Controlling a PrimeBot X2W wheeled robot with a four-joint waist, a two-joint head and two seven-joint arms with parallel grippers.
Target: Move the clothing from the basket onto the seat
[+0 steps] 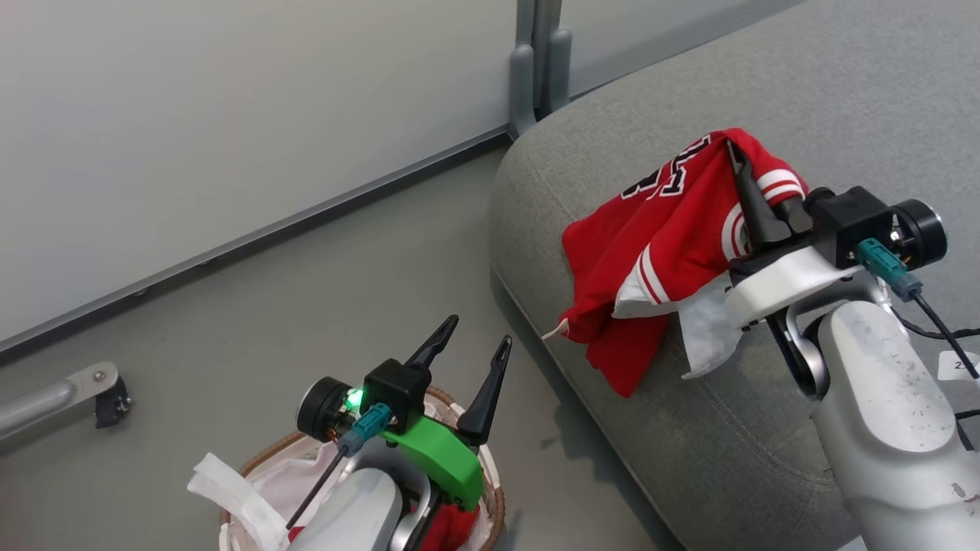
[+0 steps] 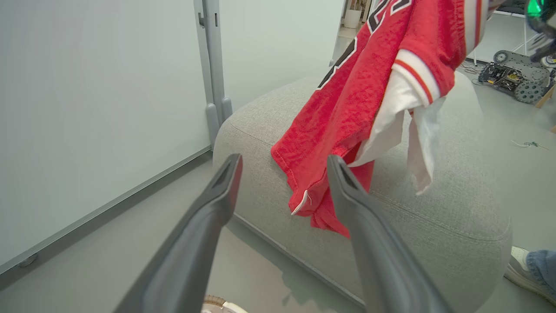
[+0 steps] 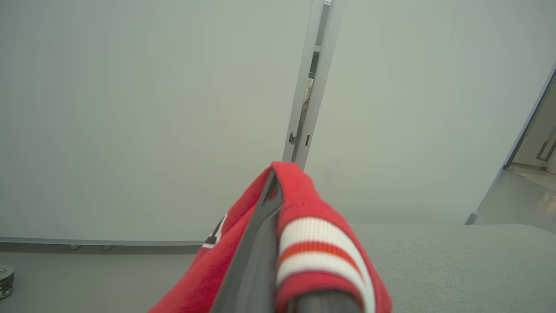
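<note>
The right gripper, at three o'clock in the head view, is pinching a fold of the red number-23 jersey between fully closed fingers, and the garment is hanging from that pinch over the rounded corner of the grey couch. At seven o'clock, the left gripper is hovering with its fingers spread wide and holding nothing, directly above the laundry basket, where a second red garment is lying against the white lining. The left wrist view is looking between that gripper's parted fingers and is showing what the head camera is missing: the jersey from below, its hem and a white inner layer dangling in front of the couch's side, a sliver of the basket's rim at six o'clock, a person's shoe and jeans cuff at four o'clock, and a wheeled machine at two o'clock. The right wrist view is looking along the closed right gripper, with the jersey's red cloth and white-striped trim wrapping the fingers, the couch spreading at four o'clock and a grey partition post rising at twelve o'clock.
</note>
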